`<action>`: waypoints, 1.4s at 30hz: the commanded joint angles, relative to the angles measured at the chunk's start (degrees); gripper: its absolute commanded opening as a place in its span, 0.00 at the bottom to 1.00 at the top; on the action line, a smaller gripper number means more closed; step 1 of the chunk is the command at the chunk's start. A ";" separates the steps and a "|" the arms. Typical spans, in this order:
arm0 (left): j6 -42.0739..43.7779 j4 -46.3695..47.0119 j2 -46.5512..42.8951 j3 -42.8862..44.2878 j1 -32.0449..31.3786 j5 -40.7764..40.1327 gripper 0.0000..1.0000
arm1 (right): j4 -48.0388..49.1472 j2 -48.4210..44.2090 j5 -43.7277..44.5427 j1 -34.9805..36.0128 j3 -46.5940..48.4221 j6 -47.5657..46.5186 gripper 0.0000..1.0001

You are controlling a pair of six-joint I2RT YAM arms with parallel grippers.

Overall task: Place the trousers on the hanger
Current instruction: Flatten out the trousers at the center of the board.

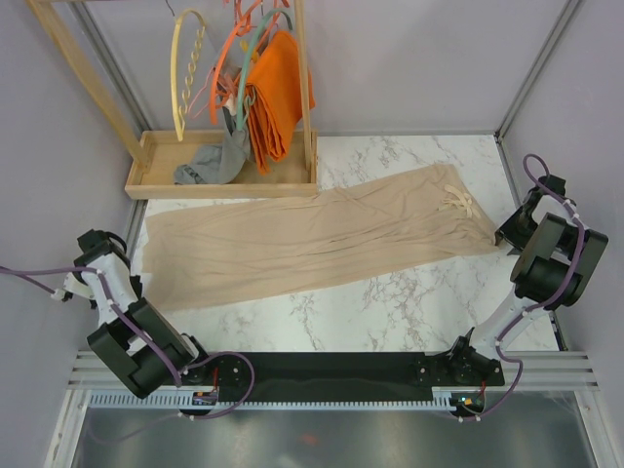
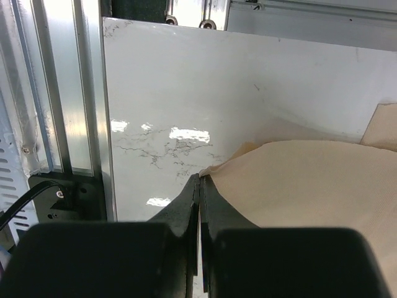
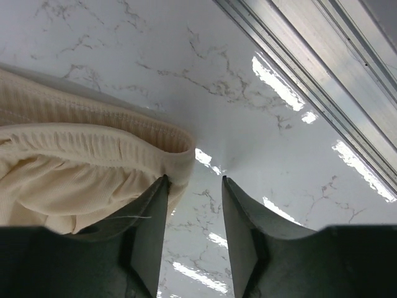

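Note:
The beige trousers [image 1: 312, 239] lie flat and slantwise across the marble table, with the drawstring waist [image 1: 458, 200] at the right and the leg ends at the left. My left gripper [image 1: 139, 261] is at the leg hem. In the left wrist view its fingers are pressed together [image 2: 200, 178], with a corner of the trousers [image 2: 298, 186] running into their tips. My right gripper [image 1: 503, 234] is at the waist end. It stands open [image 3: 194, 179], its left finger touching the ribbed waistband [image 3: 93, 161], and the waistband's edge shows between the fingers, with marble beyond it. The cream hanger [image 1: 185, 68] hangs on the rack at the back left.
A wooden rack with a tray base [image 1: 224, 175] stands at the back left. It holds orange hangers, a teal hanger, an orange cloth [image 1: 273, 97] and a grey garment [image 1: 210, 164]. Aluminium rails [image 2: 62, 93] border the table's edges.

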 commanded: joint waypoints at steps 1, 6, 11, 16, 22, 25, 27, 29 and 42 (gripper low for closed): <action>-2.46 -0.29 -2.27 2.22 0.16 -3.70 0.02 | 3.06 1.71 -1.17 -0.13 0.65 0.44 0.46; -2.20 -0.20 -3.07 2.39 0.08 -3.53 0.02 | 4.21 1.89 -3.29 -0.13 -0.05 2.55 0.12; -1.58 -0.72 -2.02 6.68 0.25 -3.53 0.02 | 3.69 -1.01 -2.42 0.05 0.56 3.25 0.00; -3.25 -4.59 -0.52 12.85 0.17 -5.19 0.02 | -3.49 -2.95 6.54 0.31 5.91 5.71 0.00; -4.04 -7.49 0.36 15.23 0.16 -11.00 0.02 | -11.33 -3.03 21.21 1.54 13.12 8.35 0.00; -3.61 -7.67 -0.16 14.44 0.16 -11.27 0.02 | -14.58 -1.90 25.62 1.89 16.81 8.00 0.00; -3.52 -7.67 -0.60 13.21 -0.10 -11.27 0.02 | -16.61 0.12 29.29 2.77 19.80 6.86 0.00; -4.39 -7.75 -1.92 10.41 -0.27 -11.96 0.02 | -20.47 2.32 31.50 3.21 21.99 4.76 0.00; -9.32 -7.67 -0.61 2.22 -0.36 -20.76 0.02 | -24.26 9.97 43.55 5.76 13.66 0.61 0.00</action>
